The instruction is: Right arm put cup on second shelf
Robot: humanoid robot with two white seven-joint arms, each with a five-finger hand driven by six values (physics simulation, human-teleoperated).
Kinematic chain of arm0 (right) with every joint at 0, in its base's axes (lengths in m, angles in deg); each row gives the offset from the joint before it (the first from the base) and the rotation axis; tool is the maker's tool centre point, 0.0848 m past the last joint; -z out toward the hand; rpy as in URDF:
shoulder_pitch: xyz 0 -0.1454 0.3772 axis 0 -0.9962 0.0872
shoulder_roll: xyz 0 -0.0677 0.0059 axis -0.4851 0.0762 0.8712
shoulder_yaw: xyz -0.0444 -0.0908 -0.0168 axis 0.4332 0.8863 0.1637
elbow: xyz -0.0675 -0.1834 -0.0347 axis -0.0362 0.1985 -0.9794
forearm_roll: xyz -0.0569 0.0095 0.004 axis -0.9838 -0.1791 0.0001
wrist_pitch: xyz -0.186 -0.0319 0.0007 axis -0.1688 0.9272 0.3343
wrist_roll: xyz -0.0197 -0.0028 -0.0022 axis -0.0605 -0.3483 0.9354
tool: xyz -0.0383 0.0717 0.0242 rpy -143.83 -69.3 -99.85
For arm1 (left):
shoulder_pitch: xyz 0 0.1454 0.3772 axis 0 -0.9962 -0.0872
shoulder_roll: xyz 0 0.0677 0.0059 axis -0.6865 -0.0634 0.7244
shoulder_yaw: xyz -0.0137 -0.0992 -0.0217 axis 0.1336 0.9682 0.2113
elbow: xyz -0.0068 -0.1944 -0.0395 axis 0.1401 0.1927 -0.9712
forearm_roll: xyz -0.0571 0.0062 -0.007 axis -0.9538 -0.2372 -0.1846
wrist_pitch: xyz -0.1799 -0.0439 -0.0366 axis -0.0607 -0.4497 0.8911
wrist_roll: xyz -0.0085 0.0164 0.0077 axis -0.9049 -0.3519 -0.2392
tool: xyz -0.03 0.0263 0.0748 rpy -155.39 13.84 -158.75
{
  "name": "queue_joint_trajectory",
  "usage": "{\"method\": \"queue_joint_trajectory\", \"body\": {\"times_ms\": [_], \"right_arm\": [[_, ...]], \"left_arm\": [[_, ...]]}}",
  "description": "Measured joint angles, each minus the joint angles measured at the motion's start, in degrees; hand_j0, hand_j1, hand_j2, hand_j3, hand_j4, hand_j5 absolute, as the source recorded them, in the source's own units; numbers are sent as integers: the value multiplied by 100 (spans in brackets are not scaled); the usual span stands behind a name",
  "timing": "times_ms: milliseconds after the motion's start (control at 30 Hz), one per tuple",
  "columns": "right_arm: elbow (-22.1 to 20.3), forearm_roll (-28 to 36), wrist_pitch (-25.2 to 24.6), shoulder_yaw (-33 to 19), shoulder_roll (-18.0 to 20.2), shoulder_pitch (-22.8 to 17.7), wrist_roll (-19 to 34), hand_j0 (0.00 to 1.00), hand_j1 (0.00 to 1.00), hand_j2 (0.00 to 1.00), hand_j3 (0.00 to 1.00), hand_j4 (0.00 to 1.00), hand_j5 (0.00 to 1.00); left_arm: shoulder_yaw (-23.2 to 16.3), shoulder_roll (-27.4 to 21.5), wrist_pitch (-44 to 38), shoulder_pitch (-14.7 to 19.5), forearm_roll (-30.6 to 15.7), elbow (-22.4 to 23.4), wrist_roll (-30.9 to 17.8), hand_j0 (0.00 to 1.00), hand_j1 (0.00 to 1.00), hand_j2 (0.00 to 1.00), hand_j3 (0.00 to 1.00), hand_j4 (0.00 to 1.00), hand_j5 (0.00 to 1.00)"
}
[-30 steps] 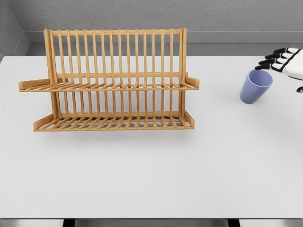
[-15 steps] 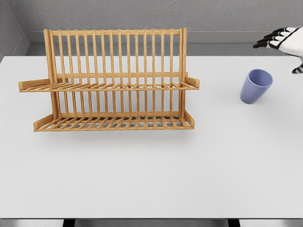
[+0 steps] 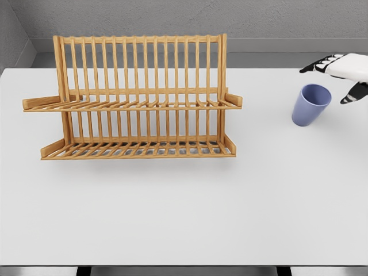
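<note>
A wooden rack (image 3: pixel 138 98) with two shelves stands on the white counter (image 3: pixel 184 213) at left. Well to its right a blue cup (image 3: pixel 310 105) stands upright, mouth up, leaning slightly. Just beyond it, the right hand (image 3: pixel 339 72) hovers with fingers (image 3: pixel 313 66) spread, holding nothing.

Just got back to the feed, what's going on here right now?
The right hand hovers open just above and behind the blue cup, not touching it. The cup stands upright on the white table, right of the wooden rack. Both rack shelves hold nothing. The left arm is out of view. No grasp yet, so the cup has not been lifted or placed.
</note>
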Motion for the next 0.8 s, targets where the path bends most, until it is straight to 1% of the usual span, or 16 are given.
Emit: {"method": "queue_joint_trajectory", "body": {"times_ms": [100, 133, 167, 267, 367, 433, 500, 633, 800], "right_arm": [[169, -5, 1, 108, -107, 44, 0, 100, 100, 100, 100, 100, 100], [217, -3, 0, 150, -146, 114, 0, 100, 100, 100, 100, 100, 100], [303, 0, -3, 229, -195, 237, -1, 100, 100, 100, 100, 100, 100], [642, -42, 0, 431, -363, 299, 0, 100, 100, 100, 100, 100, 100], [870, -85, 2, 510, -448, 299, 0, 100, 100, 100, 100, 100, 100], [1026, -132, -1, 535, -518, 413, 0, 100, 100, 100, 100, 100, 100], [1177, -216, 1, 550, -584, 431, 0, 100, 100, 100, 100, 100, 100], [1256, -279, 1, 559, -644, 501, 0, 100, 100, 100, 100, 100, 100], [1152, -291, 0, 571, -656, 501, 0, 100, 100, 100, 100, 100, 100]], "left_arm": [[-1, 0, 0, 0, 0, 0, 0, 100, 100, 100, 100, 100, 100], [-1, 0, 0, 0, 0, 0, 0, 100, 100, 100, 100, 100, 100], [-1, 0, 0, 0, 0, 0, 0, 100, 100, 100, 100, 100, 100], [-1, 0, 0, 0, 0, 0, 0, 100, 100, 100, 100, 100, 100], [-1, 0, 0, 0, 0, 0, 0, 100, 100, 100, 100, 100, 100], [-1, 0, 0, 0, 0, 0, 0, 100, 100, 100, 100, 100, 100], [-1, 0, 0, 0, 0, 0, 0, 100, 100, 100, 100, 100, 100], [-1, 0, 0, 0, 0, 0, 0, 100, 100, 100, 100, 100, 100], [0, 0, 0, 0, 0, 0, 0, 100, 100, 100, 100, 100, 100]]}}
